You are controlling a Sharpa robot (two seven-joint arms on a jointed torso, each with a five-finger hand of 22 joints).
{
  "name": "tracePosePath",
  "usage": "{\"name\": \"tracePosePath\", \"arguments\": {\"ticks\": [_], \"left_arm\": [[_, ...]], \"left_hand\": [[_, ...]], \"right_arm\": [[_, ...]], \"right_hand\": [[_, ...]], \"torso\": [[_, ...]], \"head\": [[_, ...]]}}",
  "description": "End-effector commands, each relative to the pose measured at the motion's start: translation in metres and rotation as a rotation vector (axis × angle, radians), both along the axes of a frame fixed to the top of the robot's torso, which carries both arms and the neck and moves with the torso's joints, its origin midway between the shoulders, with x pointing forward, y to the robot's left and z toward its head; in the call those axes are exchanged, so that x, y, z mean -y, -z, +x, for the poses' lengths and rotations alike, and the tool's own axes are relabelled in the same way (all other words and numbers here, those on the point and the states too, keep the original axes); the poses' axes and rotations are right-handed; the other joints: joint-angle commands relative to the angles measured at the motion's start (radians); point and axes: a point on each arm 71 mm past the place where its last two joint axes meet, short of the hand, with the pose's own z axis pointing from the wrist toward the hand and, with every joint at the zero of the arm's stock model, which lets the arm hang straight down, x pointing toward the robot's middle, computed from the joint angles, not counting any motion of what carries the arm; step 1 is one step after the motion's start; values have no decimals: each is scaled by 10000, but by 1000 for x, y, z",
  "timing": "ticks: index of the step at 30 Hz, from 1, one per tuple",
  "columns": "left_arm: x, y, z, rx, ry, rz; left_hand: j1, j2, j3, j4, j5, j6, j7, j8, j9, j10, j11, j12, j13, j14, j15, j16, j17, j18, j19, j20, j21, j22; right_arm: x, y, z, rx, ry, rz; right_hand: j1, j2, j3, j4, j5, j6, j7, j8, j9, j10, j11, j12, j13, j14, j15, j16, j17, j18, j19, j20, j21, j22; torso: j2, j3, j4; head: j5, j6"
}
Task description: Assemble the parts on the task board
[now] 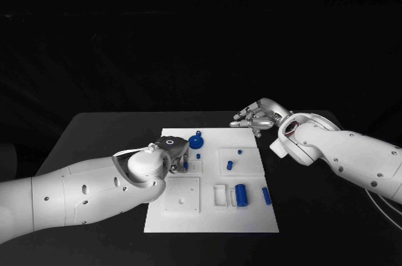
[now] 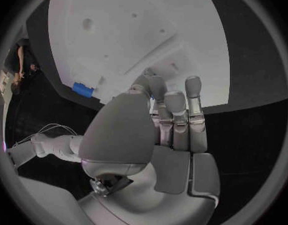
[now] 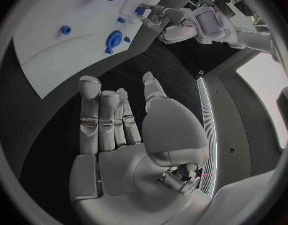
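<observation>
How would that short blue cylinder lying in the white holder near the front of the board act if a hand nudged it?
The short blue cylinder looks smooth and rigid, probably light plastic. Being round and lying on its side, it would likely roll on the task board, though the white holder beside it may check that. Its smooth surface might slip.

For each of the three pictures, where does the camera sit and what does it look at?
Head view: from the robot's head, down at the task board; both arms, left hand, right hand.
Left wrist view: behind the left hand, facing the board.
Right wrist view: behind the right hand, open beside the board.
Shared: head and right wrist views show the blue round part.
</observation>
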Motion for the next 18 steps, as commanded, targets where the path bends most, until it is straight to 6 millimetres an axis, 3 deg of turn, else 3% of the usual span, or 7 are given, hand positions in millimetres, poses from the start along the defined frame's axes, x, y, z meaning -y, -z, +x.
{"name": "tracePosePath", "arguments": {"ticks": [1,18], "left_arm": [[1,3,-2,-160,94,-149],[2,4,-2,-337,197,-212]], "left_hand": [[-12,103,64,24,27,-154,-9,18,1,114,69,-21,-12,18,28,-26,-3,192,-10,92,11,203],[132,47,79,6,-18,-885,-66,18,-28,91,16,-30,0,1,-6,-48,-20,234,-28,119,17,202]], "right_arm": [[-1,0,-1,21,-91,-48],[-1,1,-1,10,-91,-40]], "right_hand": [[49,80,44,11,-63,20,-2,-33,-13,70,-17,-16,-10,41,-21,-45,6,107,318,-44,-2,540],[49,80,44,11,-63,20,-2,-33,-13,70,-17,-16,-10,41,-21,-45,6,107,318,-44,-2,540]], "torso": [[-2,0,5],[2,3,-5]], "head": [[3,-6],[21,-74]]}}
